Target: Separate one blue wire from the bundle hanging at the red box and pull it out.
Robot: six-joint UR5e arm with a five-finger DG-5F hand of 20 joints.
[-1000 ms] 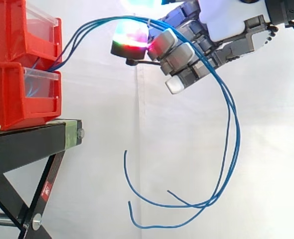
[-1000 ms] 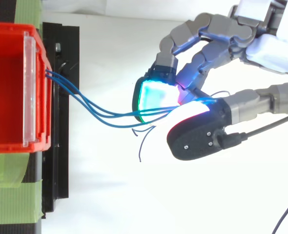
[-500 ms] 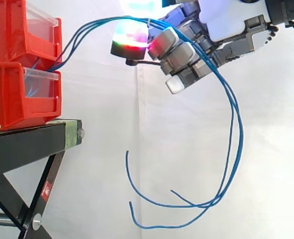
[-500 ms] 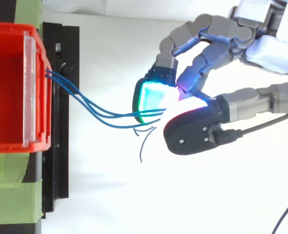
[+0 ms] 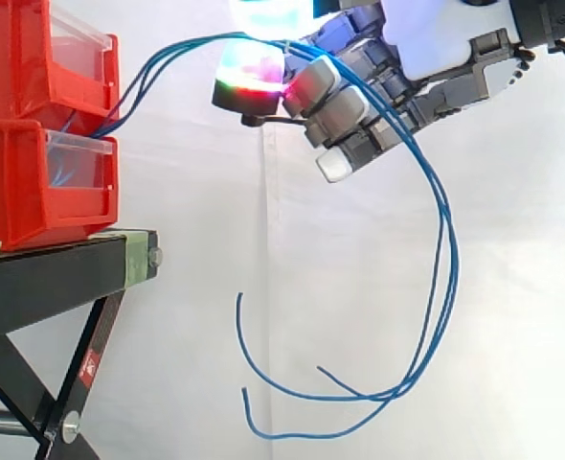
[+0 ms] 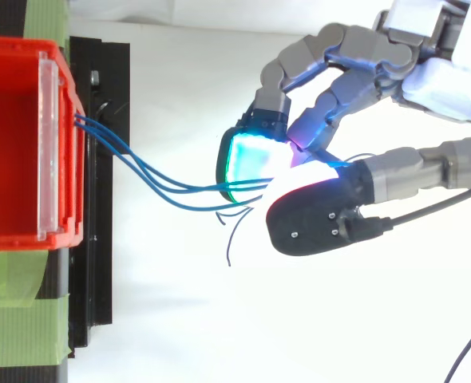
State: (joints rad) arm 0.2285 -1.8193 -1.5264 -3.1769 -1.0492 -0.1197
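Three blue wires (image 6: 172, 188) leave the front of the red box (image 6: 12, 144) and run right to my hand (image 6: 355, 88). They pass between a glowing fingertip (image 6: 251, 163) and the thumb pad (image 6: 315, 219), which pinch them together. In the side view the wires (image 5: 148, 72) rise from between the stacked red boxes (image 5: 33, 125), arc over to the hand (image 5: 359, 105), then hang down in front of it in a long loop (image 5: 445, 287) with free ends near the bottom (image 5: 249, 402). No wire stands apart from the others at the pinch.
The red boxes sit on a black stand (image 5: 62, 273) with green tape (image 6: 24, 319) on its top. A white curtain lies behind and below. Open room lies under the hand, where the wire loop hangs.
The thumb has shifted slightly left against the wires. The hanging loop has swung a little. The wires remain in the box.
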